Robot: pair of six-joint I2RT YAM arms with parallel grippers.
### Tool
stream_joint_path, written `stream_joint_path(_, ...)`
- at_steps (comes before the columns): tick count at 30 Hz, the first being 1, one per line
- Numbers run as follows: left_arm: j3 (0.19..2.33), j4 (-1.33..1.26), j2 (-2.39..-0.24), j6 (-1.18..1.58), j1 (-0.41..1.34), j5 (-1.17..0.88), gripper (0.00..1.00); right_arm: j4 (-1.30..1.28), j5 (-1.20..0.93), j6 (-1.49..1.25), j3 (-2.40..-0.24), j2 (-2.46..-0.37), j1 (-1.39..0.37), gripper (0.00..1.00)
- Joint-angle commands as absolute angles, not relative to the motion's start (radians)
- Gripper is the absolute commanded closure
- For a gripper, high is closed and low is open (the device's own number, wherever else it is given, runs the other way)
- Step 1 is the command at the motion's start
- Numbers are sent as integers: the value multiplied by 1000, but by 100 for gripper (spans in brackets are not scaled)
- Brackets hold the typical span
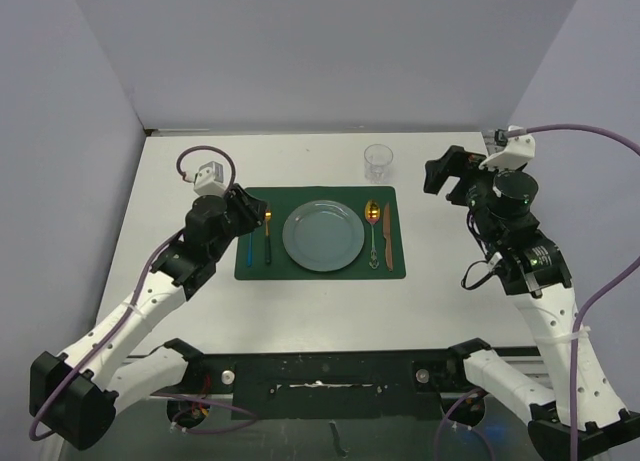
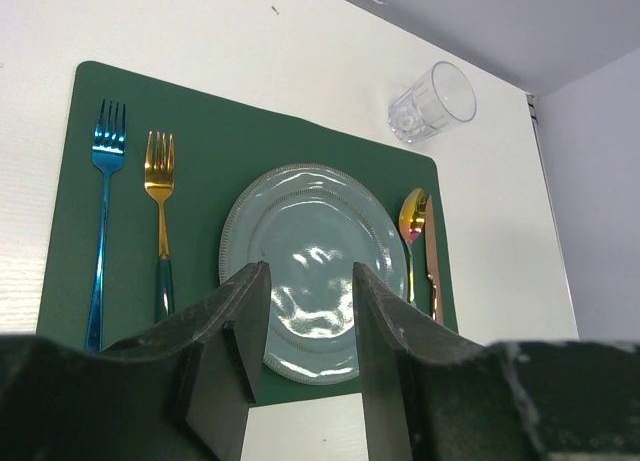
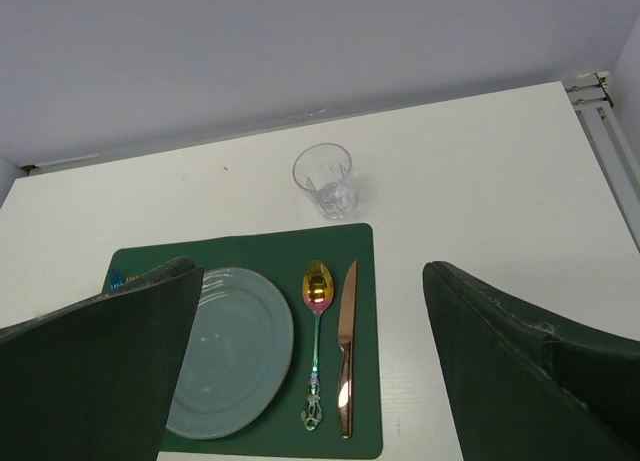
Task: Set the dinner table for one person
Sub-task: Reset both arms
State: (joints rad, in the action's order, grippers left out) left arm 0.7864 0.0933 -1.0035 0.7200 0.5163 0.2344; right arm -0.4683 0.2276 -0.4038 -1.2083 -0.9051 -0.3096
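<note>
The white dinner table (image 1: 180, 181) carries a dark green placemat (image 1: 300, 273). On the mat lie a blue-grey plate (image 1: 323, 235), a blue fork (image 1: 250, 249) and a gold fork (image 1: 268, 239) to its left, and an iridescent spoon (image 1: 373, 231) and a copper knife (image 1: 388, 236) to its right. A clear glass (image 1: 378, 161) stands upright beyond the mat's far right corner. My left gripper (image 1: 248, 212) hovers over the mat's left edge, open and empty (image 2: 310, 271). My right gripper (image 1: 445, 173) is raised to the right of the glass, wide open and empty (image 3: 310, 271).
Grey walls close the table on three sides. A metal rail (image 3: 600, 111) runs along the table's right edge. The arm bases and a black frame (image 1: 320, 366) sit at the near edge. Purple cables (image 1: 205, 153) loop off both wrists.
</note>
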Motion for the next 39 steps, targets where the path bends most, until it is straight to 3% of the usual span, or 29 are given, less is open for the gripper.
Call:
stream_joint_path(1,815,55,-1007,719,531,261,65,-436,267,-406,-1215,-865,-319,2)
stream_joint_path(20,814,52,-1035,723,565,273,65,-450,245,-417,-1186,-834,-318,2)
stream_joint_path(39,760,-101,-1080,802,591,126,65,-450,161,-480,-1101,-734,-318,3)
